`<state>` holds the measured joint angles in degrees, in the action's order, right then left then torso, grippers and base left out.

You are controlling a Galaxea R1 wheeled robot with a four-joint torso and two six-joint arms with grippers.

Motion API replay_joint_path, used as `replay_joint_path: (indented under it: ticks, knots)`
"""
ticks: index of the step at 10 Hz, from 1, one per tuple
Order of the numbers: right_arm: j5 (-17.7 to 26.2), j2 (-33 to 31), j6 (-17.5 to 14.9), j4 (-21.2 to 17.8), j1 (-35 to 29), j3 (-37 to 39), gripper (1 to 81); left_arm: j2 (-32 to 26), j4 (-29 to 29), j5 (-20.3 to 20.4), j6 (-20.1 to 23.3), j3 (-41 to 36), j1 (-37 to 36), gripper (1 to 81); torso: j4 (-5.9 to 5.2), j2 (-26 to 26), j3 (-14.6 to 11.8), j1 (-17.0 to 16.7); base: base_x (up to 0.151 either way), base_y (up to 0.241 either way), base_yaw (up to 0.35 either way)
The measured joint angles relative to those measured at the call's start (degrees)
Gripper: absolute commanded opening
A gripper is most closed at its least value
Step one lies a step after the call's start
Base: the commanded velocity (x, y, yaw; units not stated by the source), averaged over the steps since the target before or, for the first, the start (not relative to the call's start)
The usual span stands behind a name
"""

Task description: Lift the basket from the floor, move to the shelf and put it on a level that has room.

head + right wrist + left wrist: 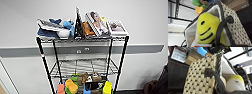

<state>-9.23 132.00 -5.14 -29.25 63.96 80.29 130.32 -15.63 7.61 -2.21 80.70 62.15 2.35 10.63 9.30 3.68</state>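
Observation:
The shelf (82,50) stands straight ahead against the white wall, its black poles rising from the lower edge of the head view. Its middle level (83,66) is a bare silvery wire grid. Both wrist views hold the cream woven basket (199,79) (238,28) very close, with its white lining (215,11) and a dark looped handle (215,78) (223,27) on each side. A yellow plush toy (206,28) (235,83) sits inside it. The dark carpet floor (176,75) lies beyond the basket's wall. Each gripper is closed on a handle.
Books, a white bowl and blue items crowd the top tier (82,27). Colourful things (82,83) fill the tier below the bare one. A brown cardboard box (191,57) (235,5) sits behind the basket. Something dark (160,85) stands at the right by the wall.

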Motion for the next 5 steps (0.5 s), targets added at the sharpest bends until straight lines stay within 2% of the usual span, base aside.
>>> replay_joint_path:
  ticks: [2, 5]
  knots:
    - [-0.1, 0.0, 0.0, 0.1, 0.2, 0.0, 1.0, 0.0, 0.1, 0.3, 0.0, 0.0, 0.3, 1.0, 0.0, 0.0, 0.0, 0.0, 0.116, 0.0, 0.0]
    - [0.0, 0.0, 0.0, 1.7, 1.3, 0.0, 1.0, 0.3, 1.8, 3.7, 0.0, 0.0, 3.6, 1.0, 0.0, 0.0, 0.0, 0.0, 0.116, 0.0, 0.0]
